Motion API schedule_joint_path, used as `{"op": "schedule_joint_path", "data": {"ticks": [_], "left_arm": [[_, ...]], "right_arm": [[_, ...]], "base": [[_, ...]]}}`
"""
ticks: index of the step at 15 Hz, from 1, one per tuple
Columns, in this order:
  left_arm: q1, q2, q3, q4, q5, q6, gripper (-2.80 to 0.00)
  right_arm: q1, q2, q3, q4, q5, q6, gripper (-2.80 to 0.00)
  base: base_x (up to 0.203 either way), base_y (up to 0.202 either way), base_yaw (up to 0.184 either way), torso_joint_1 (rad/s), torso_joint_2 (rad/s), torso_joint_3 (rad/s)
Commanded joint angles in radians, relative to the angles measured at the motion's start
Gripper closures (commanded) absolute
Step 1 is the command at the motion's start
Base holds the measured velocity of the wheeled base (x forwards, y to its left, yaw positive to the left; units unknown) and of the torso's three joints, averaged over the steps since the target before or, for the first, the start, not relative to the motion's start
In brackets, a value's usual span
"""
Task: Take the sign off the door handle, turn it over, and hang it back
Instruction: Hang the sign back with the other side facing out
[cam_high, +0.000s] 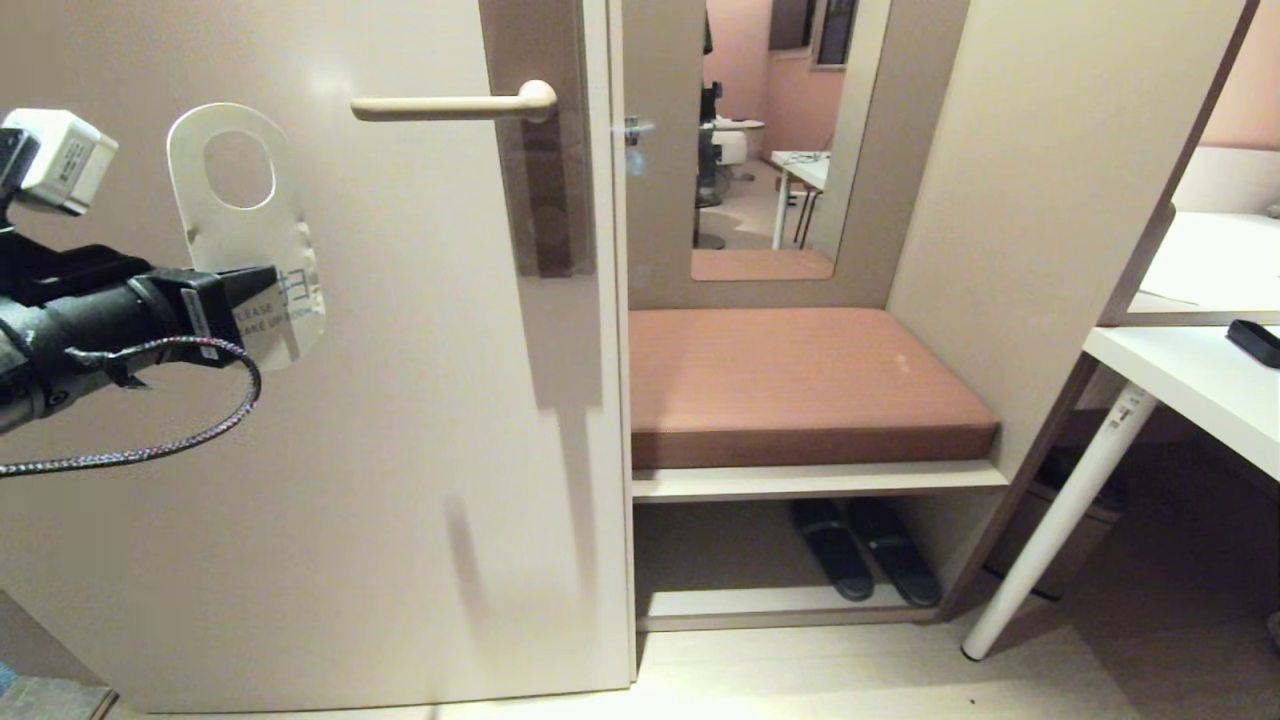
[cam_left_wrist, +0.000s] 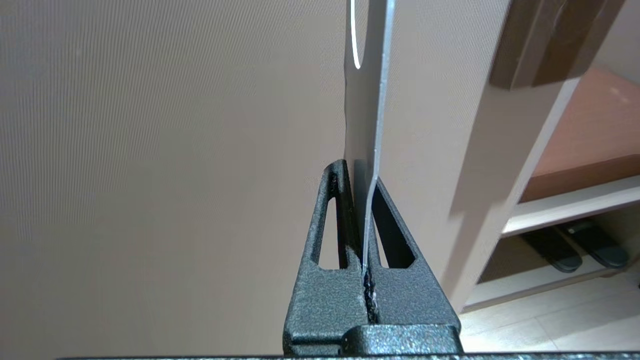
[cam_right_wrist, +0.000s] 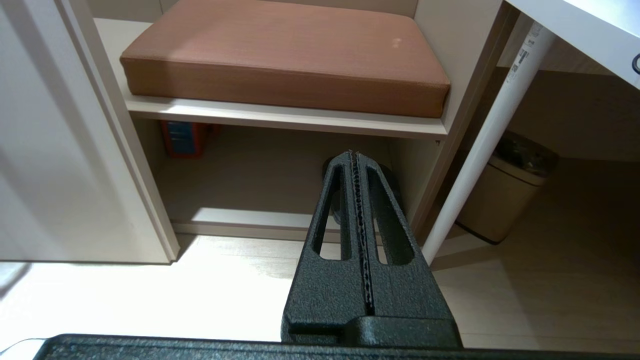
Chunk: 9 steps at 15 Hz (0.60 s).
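Note:
The sign (cam_high: 240, 225), a white card with an oval hole at its upper end and blue text lower down, is off the handle and stands upright in front of the door, left of the door handle (cam_high: 455, 103). My left gripper (cam_high: 262, 298) is shut on its lower end. In the left wrist view the sign (cam_left_wrist: 367, 100) shows edge-on, pinched between the black fingers of the left gripper (cam_left_wrist: 361, 175). The beige lever handle sticks out leftward from its brown plate with nothing on it. My right gripper (cam_right_wrist: 354, 154) is shut and empty, well above the floor.
The pale door (cam_high: 400, 450) fills the left half. To its right is a niche with a brown cushion (cam_high: 800, 380), a mirror (cam_high: 770, 140), and dark slippers (cam_high: 865, 560) underneath. A white desk (cam_high: 1190, 380) and its leg (cam_high: 1060, 520) stand at the far right.

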Motion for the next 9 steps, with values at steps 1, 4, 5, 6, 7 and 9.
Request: {"op": "schedule_joint_path", "data": {"ticks": [1,4,5,6,7,9], "left_arm": [[-0.009,0.036,-0.025,-0.003,0.009,0.009,0.0],[-0.017,0.075,-0.07,-0.006,0.023,0.019,0.0],[-0.017,0.084,-0.083,-0.006,0.023,0.019,0.0],[-0.017,0.093,-0.092,-0.006,0.023,0.019,0.0],[-0.017,0.102,-0.103,-0.006,0.024,0.021,0.0],[-0.017,0.118,-0.126,-0.006,0.024,0.021,0.0]], "right_arm": [[0.0,0.0,0.0,0.0,0.0,-0.001,0.0],[0.0,0.0,0.0,0.0,0.0,-0.001,0.0],[0.0,0.0,0.0,0.0,0.0,-0.001,0.0],[0.0,0.0,0.0,0.0,0.0,-0.001,0.0],[0.0,0.0,0.0,0.0,0.0,-0.001,0.0],[0.0,0.0,0.0,0.0,0.0,-0.001,0.0]], "base": [[0.0,0.0,0.0,0.0,0.0,0.0],[0.0,0.0,0.0,0.0,0.0,0.0],[0.0,0.0,0.0,0.0,0.0,0.0],[0.0,0.0,0.0,0.0,0.0,0.0],[0.0,0.0,0.0,0.0,0.0,0.0],[0.0,0.0,0.0,0.0,0.0,0.0]]}}
